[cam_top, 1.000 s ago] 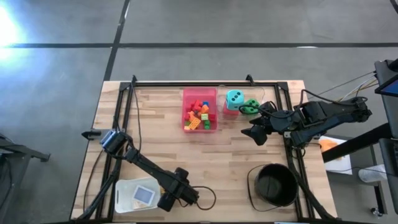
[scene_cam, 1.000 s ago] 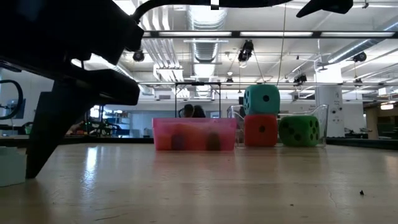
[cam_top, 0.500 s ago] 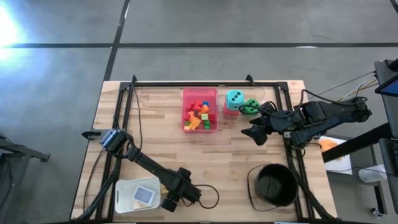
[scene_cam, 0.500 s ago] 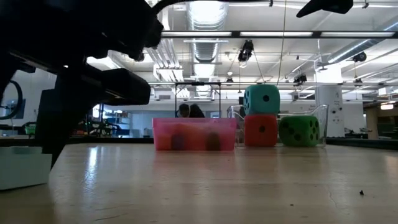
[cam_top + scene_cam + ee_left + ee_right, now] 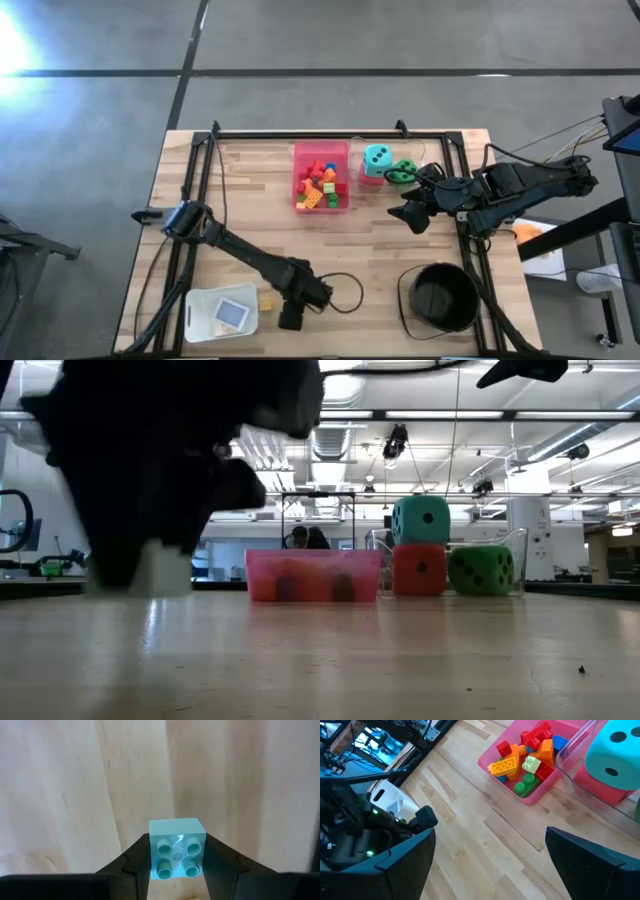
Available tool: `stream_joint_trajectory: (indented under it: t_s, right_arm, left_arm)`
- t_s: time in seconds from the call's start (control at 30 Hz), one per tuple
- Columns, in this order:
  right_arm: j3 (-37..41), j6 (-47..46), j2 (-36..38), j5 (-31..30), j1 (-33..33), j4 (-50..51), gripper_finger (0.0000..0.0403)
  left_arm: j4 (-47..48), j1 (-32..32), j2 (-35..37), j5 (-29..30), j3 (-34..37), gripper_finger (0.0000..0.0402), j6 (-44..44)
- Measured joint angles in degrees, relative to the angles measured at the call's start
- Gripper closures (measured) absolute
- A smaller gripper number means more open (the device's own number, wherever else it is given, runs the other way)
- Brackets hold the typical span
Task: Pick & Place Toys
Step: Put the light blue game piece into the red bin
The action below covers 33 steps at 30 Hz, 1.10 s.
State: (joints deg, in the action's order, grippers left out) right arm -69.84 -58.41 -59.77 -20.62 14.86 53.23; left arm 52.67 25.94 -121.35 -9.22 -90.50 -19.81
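Observation:
My left gripper (image 5: 292,318) hangs over the table's near edge, shut on a pale teal four-stud brick (image 5: 177,856), which also shows in the low view (image 5: 160,570). My right gripper (image 5: 408,215) waits open above the table's right side, holding nothing. A pink tray (image 5: 321,176) at the far middle holds several coloured bricks (image 5: 525,760). Right of it, a teal die (image 5: 377,157) sits on a red die (image 5: 419,570) beside a green die (image 5: 404,170). My left gripper pinches the pale teal brick between its two fingers, one on each opposite side wall (image 5: 151,857). The fingers come from above, pointing down. The brick sits level with its studs up, lifted clear of the table.
A white container (image 5: 222,312) with a card (image 5: 232,314) in it lies at the near left, with a small yellow piece (image 5: 265,300) beside it. A black bucket (image 5: 441,297) stands at the near right. The dice stand inside a clear box (image 5: 510,560). Bare wood lies mid-table.
My left gripper has gone toward the table's right edge, away from the white container, and has risen a little while rolling about its pointing line. The pale teal brick has come up off the table with it.

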Motion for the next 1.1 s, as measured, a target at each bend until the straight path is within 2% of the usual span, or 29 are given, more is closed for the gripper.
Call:
stream_joint_trajectory:
  t_s: [1.1]
  right_arm:
    - [0.0,-0.03,0.0,0.02,0.0,-0.02,0.0033]
  left_arm:
    - [-0.11,-10.14,1.41,0.77,-14.24,0.0264,-1.33]
